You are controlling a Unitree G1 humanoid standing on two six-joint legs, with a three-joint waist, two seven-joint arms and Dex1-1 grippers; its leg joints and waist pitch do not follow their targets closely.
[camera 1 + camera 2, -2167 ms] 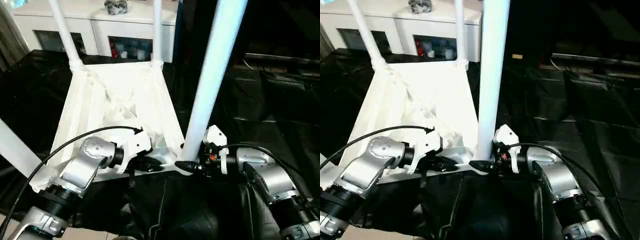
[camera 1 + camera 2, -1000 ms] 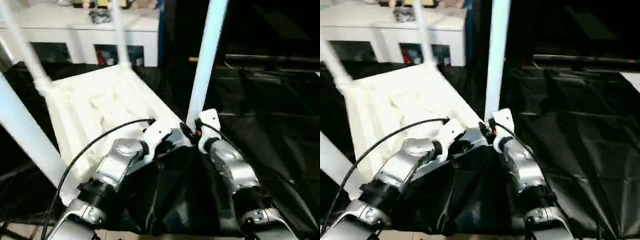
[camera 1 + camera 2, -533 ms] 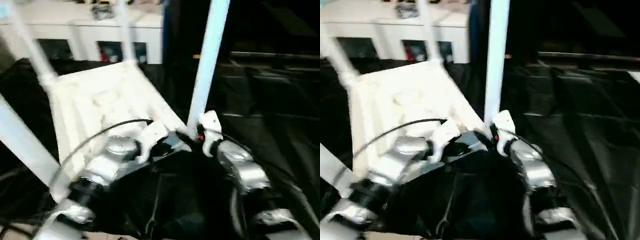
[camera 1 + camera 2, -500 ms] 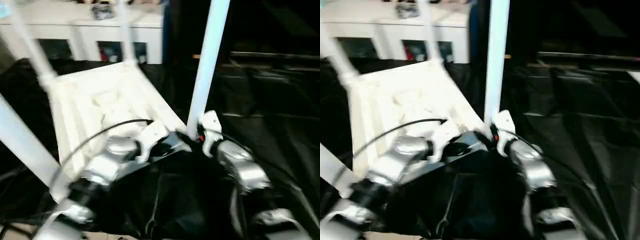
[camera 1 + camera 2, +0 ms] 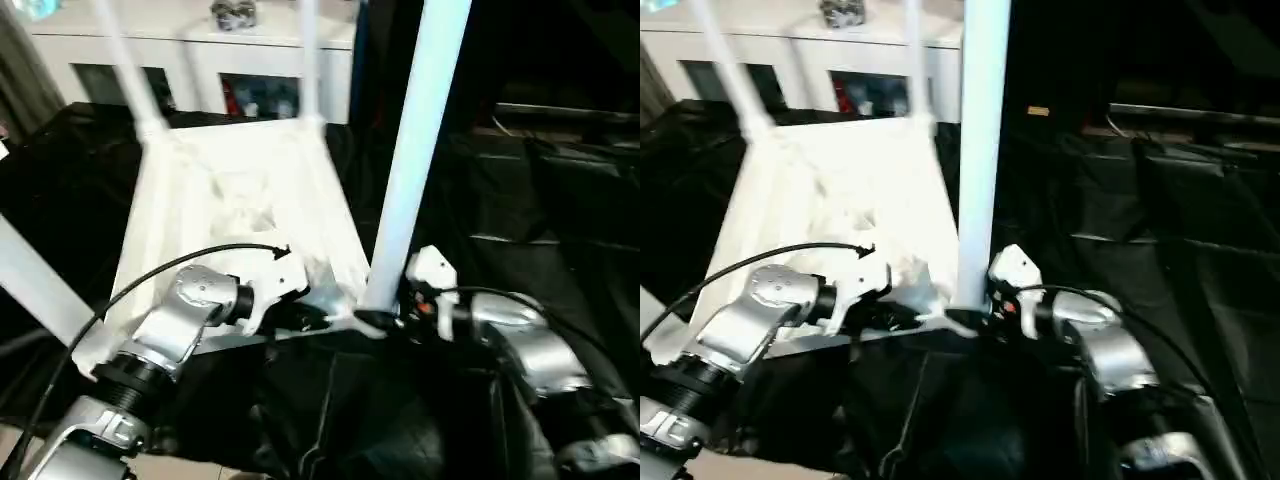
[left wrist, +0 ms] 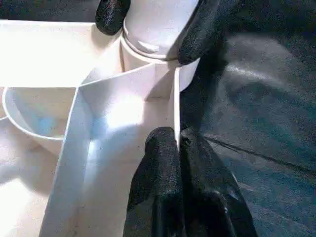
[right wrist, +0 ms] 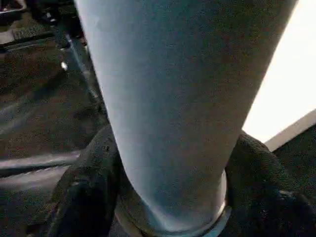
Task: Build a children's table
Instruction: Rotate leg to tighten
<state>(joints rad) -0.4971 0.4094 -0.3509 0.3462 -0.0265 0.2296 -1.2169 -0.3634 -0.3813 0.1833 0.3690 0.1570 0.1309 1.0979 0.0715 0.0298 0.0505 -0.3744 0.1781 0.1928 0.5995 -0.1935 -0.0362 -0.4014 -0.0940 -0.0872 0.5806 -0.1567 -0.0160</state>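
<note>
- Right now the white plastic tabletop (image 5: 240, 210) lies upside down on the black-covered work table (image 5: 560, 230), so its ribbed underside faces up.
- Thin white walls cross the underside and make little open boxes; a round cup shape (image 6: 29, 113) sits in one of them.
- Four long, smooth, round white legs stand up from the tabletop's rounded corner sockets: two far legs (image 5: 125, 60), one near leg (image 5: 415, 160) and one at the tabletop's near left corner (image 5: 35, 285).
- The left gripper (image 6: 173, 153) has its two black fingers pressed together, pinching a thin wall at the tabletop's near edge.
- The right gripper (image 7: 168, 163) wraps its two black fingers (image 7: 94, 168) around the bottom of the near leg, right where it goes into the corner socket (image 6: 153, 52).
- The black cover is shiny and wrinkled.
- Behind the tabletop stands a white cabinet (image 5: 200, 50) with glass doors; small things sit inside, too blurry to name.
</note>
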